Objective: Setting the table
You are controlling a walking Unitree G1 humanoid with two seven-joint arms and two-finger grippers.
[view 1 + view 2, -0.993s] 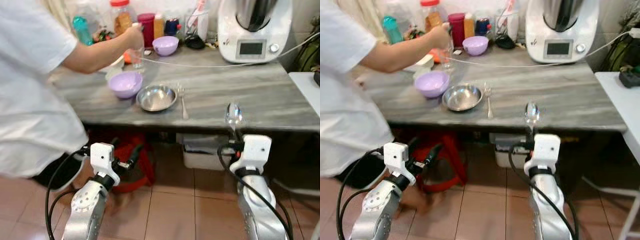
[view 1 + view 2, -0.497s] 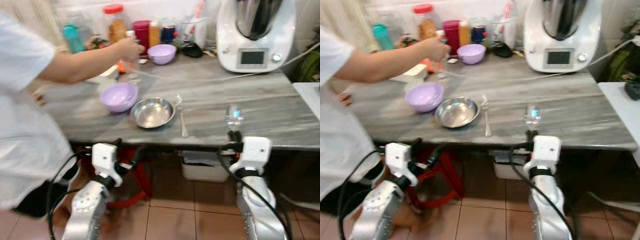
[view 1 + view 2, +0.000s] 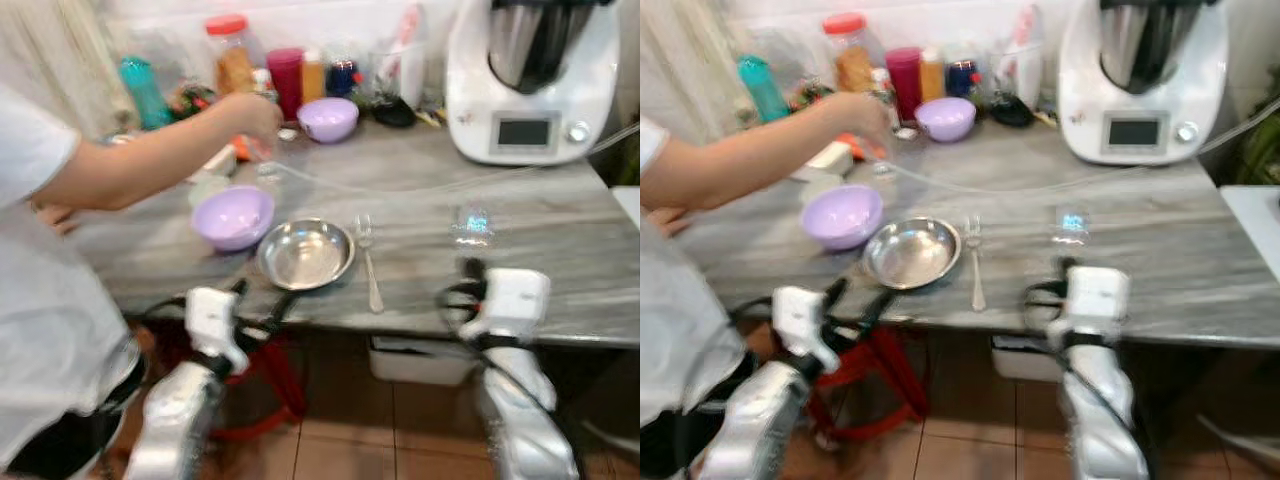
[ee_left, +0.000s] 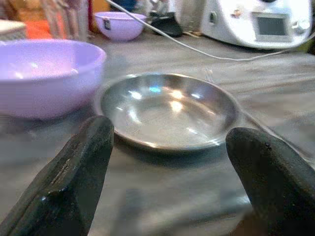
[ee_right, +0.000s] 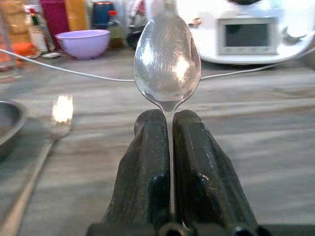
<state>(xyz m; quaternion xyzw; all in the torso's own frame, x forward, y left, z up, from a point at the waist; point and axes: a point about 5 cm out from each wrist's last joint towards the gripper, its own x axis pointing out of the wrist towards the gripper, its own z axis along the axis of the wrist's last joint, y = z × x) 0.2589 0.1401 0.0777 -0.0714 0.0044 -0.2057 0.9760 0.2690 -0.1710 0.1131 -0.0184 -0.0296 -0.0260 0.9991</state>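
Right gripper (image 5: 169, 142): your fingers are pinched tight on the spoon (image 5: 167, 64), bowl upright over the table (image 3: 560, 240) edge.
Left gripper (image 4: 172, 162): fingers spread wide, holding nothing, facing the steel bowl (image 3: 305, 254).
Already laid: steel bowl with the fork (image 3: 368, 262) just beside it, purple bowl (image 3: 233, 216) on the far side.
Left for you: the spoon isn't down yet; it likely belongs beside the fork.
Watch: a person's hand (image 3: 252, 115) works at the back of the table.
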